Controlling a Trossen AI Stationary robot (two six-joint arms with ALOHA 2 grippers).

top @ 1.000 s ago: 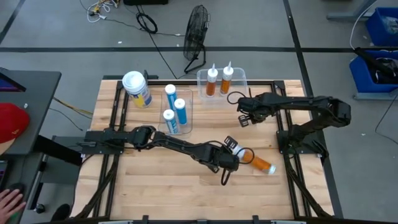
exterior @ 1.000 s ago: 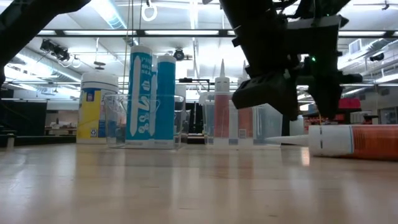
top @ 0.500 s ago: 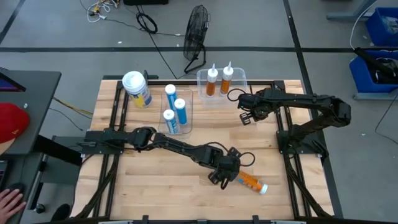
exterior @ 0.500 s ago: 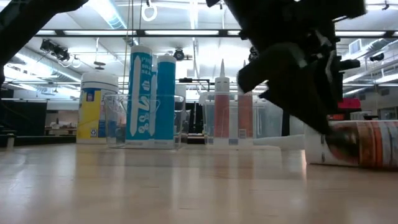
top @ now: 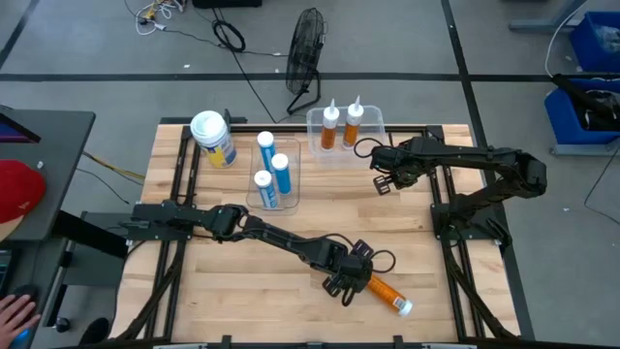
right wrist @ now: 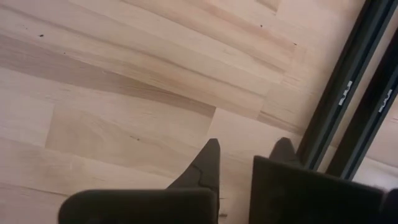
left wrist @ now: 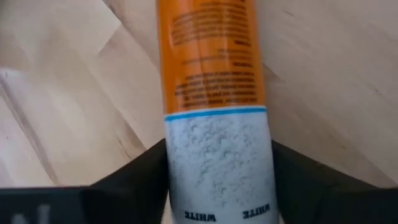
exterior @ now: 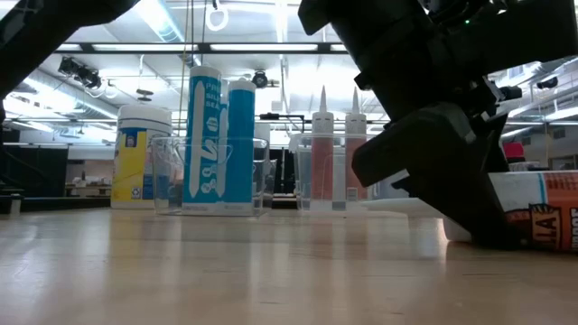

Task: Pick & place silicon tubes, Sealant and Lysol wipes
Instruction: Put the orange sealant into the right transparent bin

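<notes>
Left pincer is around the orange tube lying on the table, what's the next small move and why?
Probably close the left pincer fully on the orange tube, then lift. The wrist view shows a finger on each side of the tube, which lies flat on the table, while the other two orange tubes already stand in their clear bin.

Pale matt wooden table; glossy orange-and-white sealant tube; clear plastic bins.
</notes>
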